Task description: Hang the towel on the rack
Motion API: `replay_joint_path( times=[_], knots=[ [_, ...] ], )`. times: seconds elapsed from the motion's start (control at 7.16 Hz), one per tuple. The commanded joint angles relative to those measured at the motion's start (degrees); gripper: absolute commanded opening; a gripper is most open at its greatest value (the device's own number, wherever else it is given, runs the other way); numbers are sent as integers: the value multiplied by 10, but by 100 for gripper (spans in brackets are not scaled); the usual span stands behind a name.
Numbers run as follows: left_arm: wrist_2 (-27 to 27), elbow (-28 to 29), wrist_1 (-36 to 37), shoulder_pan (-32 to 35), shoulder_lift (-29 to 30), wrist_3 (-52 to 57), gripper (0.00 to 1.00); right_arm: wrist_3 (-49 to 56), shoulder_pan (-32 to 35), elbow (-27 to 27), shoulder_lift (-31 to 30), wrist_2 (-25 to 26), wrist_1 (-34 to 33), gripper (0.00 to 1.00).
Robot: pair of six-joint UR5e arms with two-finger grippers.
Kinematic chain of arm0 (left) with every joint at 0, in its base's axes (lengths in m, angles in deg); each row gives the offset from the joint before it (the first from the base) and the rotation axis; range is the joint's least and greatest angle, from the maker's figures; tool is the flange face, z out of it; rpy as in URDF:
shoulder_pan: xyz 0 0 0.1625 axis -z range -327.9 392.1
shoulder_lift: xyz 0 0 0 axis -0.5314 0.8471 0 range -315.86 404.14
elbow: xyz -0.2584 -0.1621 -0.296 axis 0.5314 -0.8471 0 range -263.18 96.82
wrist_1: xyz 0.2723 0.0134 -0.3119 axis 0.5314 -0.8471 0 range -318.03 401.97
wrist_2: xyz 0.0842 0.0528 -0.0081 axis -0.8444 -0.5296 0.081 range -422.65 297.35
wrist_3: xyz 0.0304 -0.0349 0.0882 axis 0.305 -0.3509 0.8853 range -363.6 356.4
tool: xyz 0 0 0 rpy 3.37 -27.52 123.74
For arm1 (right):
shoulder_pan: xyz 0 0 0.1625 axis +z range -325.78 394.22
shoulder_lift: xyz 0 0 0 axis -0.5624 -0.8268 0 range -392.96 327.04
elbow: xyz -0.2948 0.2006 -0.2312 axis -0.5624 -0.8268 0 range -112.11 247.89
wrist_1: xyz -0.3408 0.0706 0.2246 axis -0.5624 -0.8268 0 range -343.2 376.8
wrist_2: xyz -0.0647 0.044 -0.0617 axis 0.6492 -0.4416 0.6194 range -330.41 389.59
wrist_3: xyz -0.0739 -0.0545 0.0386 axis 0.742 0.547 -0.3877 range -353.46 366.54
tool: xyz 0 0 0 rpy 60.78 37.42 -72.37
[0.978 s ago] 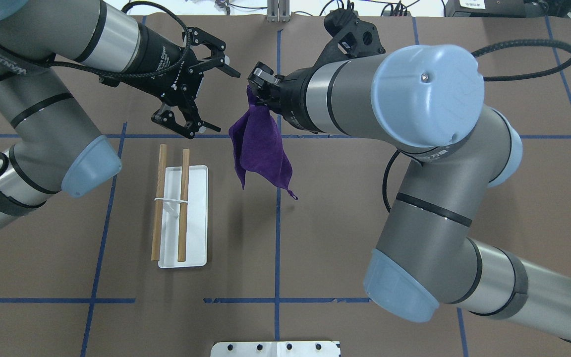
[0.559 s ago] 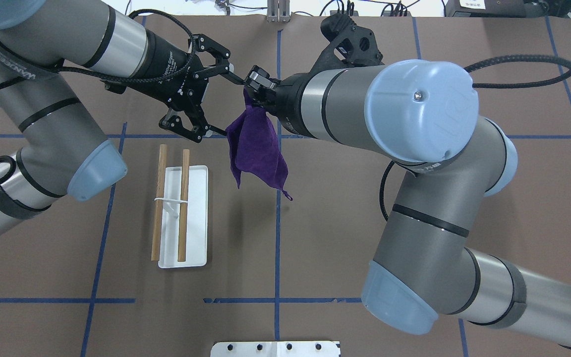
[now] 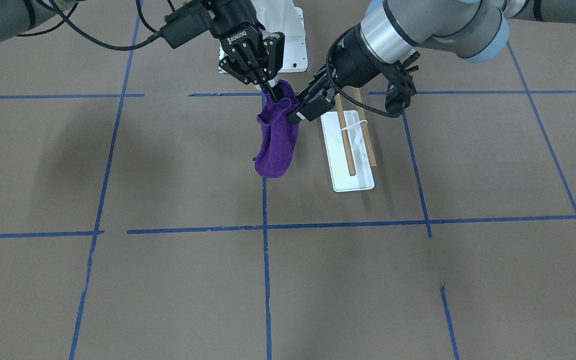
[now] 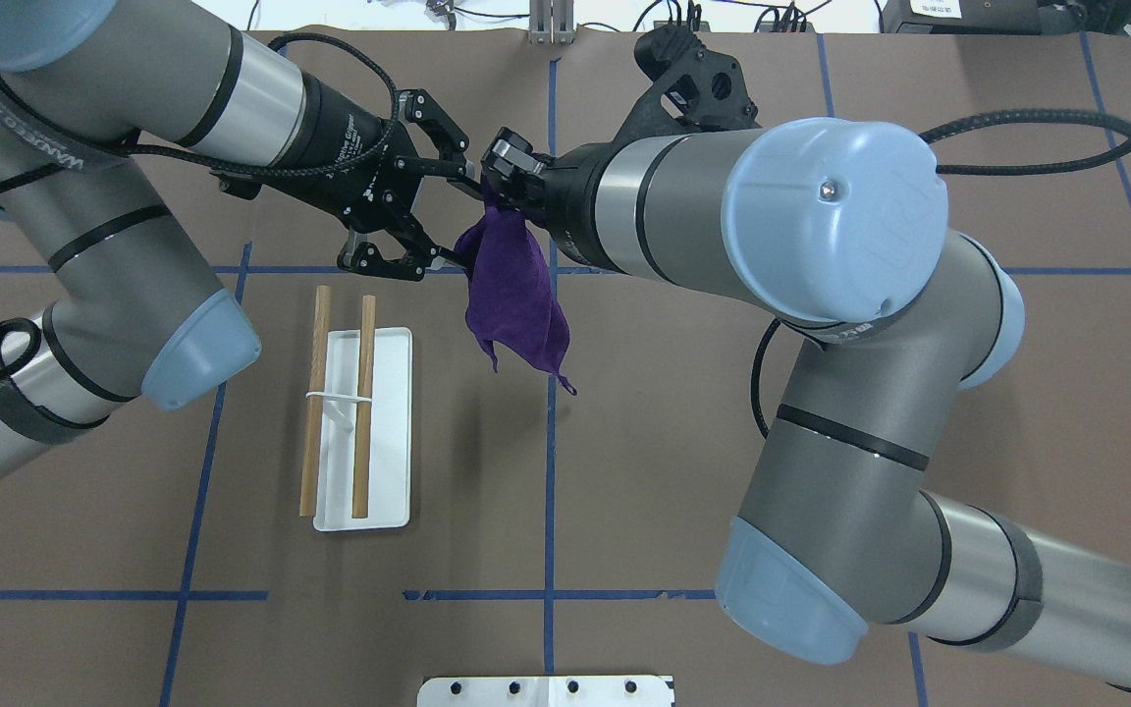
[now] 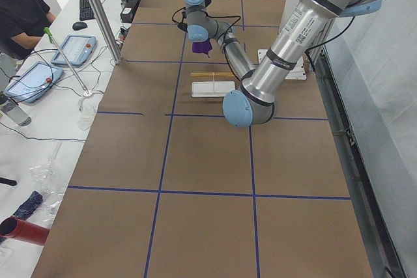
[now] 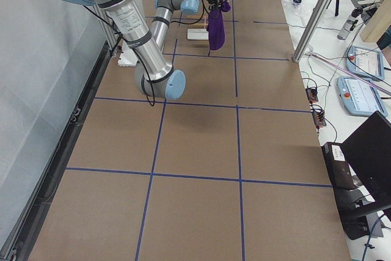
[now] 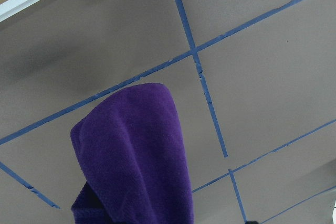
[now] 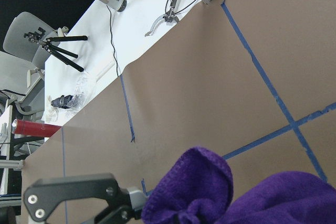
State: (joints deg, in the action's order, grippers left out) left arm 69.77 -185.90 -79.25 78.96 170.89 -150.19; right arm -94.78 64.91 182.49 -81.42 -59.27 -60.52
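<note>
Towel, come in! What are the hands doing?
Right hand shut on towel, held aloft. Left hand open at its edge. Rack bare; nothing seen blocking it.

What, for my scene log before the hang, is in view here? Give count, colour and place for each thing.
towel: 1, purple, hanging in the air from the right gripper, off to one side of the rack
rack: 1, white base with two light-brown dowels, on the table, nothing on it
table: 1, brown cover with blue tape lines
pedestal: 1, white, bolted, at the table's robot-side edge
operator: 1, black shirt, at the side bench
right gripper: 1, black, shut on the towel's top
left gripper: 1, black, open, at the towel's upper edge
</note>
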Motion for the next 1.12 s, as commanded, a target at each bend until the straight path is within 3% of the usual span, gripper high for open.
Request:
replay_joint_path(
  times=[0.0, 0.14, 0.28, 0.42, 0.84, 0.98],
  knots=[
    [0, -4, -1, -1, -1, 3, 0, 1, 1, 0, -1, 0, 1, 0],
    [0, -4, -1, -1, -1, 3, 0, 2, 1, -1, 0, 0, 1, 8],
    [0, -5, -1, -1, 0, 4, 0, 2, 1, -1, -1, -1, -2, 61],
    [0, -4, -1, -1, -1, 5, 0, 2, 2, 1, -9, -1, -1, 100],
    [-5, -3, -2, -3, -4, 9, 0, 9, 5, 54, -76, -7, 3, 100],
    [-49, -8, -19, -23, -8, 9, 0, 33, 8, 75, -112, -12, 8, 100]
  ],
)
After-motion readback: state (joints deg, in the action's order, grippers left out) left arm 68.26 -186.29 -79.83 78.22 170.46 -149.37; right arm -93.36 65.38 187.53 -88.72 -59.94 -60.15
